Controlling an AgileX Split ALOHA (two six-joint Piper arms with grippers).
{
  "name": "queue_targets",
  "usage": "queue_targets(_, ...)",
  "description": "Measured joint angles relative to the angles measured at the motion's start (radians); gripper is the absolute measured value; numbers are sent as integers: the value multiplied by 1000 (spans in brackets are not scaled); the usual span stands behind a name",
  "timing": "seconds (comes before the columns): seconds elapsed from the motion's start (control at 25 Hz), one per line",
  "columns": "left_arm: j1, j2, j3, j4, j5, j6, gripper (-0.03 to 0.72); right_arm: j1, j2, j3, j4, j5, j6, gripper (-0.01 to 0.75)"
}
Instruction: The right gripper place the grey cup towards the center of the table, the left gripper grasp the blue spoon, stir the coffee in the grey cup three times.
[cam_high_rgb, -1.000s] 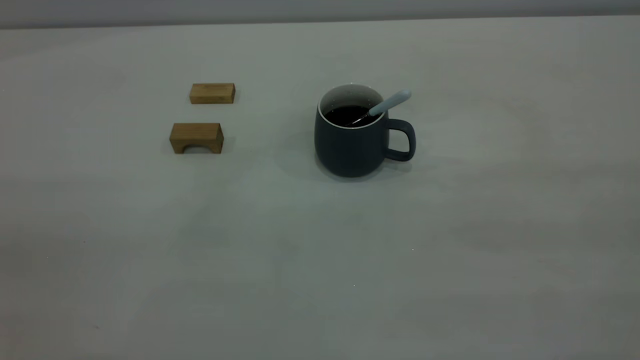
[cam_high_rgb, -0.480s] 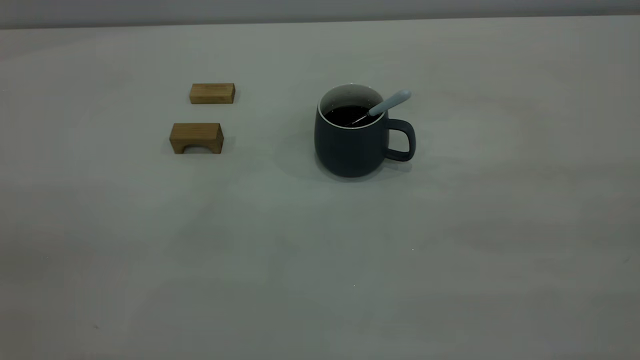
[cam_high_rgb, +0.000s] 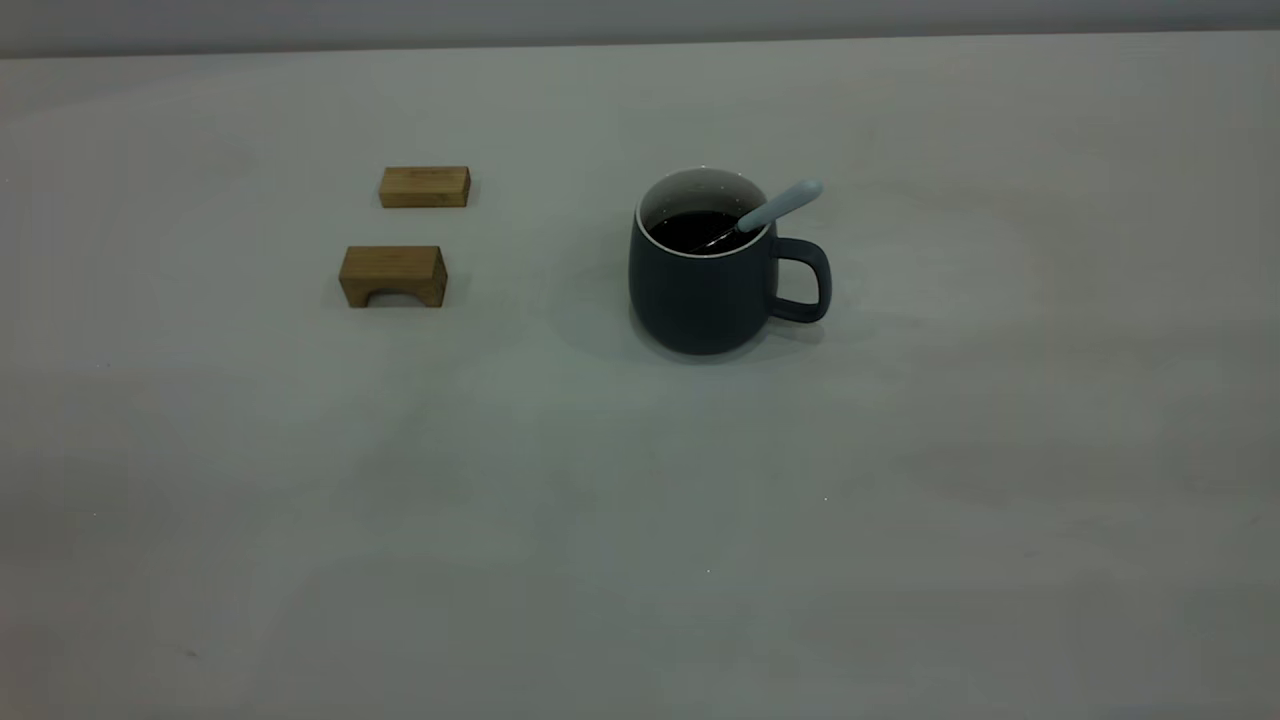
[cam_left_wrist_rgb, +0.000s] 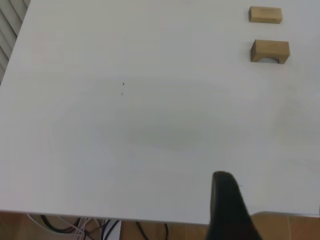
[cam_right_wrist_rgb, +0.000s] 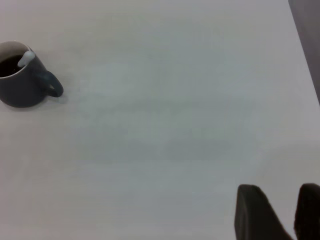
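The grey cup (cam_high_rgb: 700, 290) stands upright near the middle of the table (cam_high_rgb: 640, 520), handle to the right. Dark coffee (cam_high_rgb: 688, 230) fills it. The blue spoon (cam_high_rgb: 782, 204) leans in the cup, its bowl in the coffee and its pale handle over the rim above the cup's handle. Neither gripper shows in the exterior view. My right gripper (cam_right_wrist_rgb: 279, 192) hangs partly shut and empty over bare table, far from the grey cup (cam_right_wrist_rgb: 22, 90) and the blue spoon (cam_right_wrist_rgb: 26, 59). Only a dark part of my left gripper (cam_left_wrist_rgb: 226, 200) shows, at the table's near edge.
Two wooden blocks lie left of the cup: a flat one (cam_high_rgb: 424, 187) farther back and an arched one (cam_high_rgb: 393, 275) nearer. The left wrist view shows the same flat block (cam_left_wrist_rgb: 265, 14) and arched block (cam_left_wrist_rgb: 270, 51), and cables (cam_left_wrist_rgb: 75, 225) beyond the table's edge.
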Motion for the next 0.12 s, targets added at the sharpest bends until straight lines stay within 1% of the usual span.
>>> queue_targets(0.12,0,0,0,0,0,0,504,0,0,0,0,0,1,237)
